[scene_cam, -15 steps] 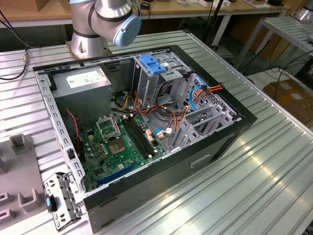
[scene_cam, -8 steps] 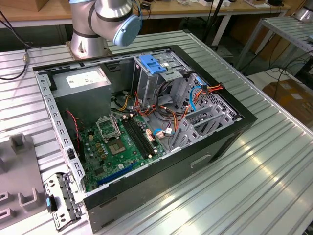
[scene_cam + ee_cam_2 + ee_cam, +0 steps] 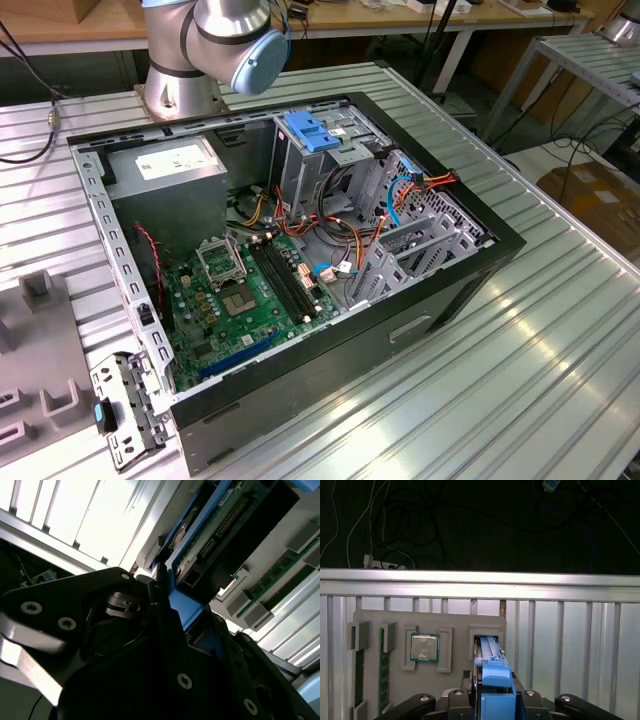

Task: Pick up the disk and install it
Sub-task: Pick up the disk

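Observation:
The disk [image 3: 488,647] stands on edge in a slot of a grey fixture [image 3: 455,620], framed by its blue plastic carrier [image 3: 496,675]. My gripper [image 3: 496,687] sits over it, one black finger on each side of the carrier and pressed against it. In the second wrist view the disk's green circuit board [image 3: 220,525] faces the camera, and the blue carrier [image 3: 185,605] is clamped between the dark fingers [image 3: 160,592]. The open computer case [image 3: 400,330] lies on the table in the exterior view, with a grey drive cage topped by a blue clip [image 3: 312,132].
The fixture also holds a processor chip [image 3: 424,647] and a memory stick [image 3: 383,665]. Beyond it runs the table's edge rail [image 3: 480,582], with cables [image 3: 385,555] on the dark floor. In the case are a power-supply box [image 3: 165,165], a motherboard [image 3: 240,300] and wire bundles [image 3: 390,200].

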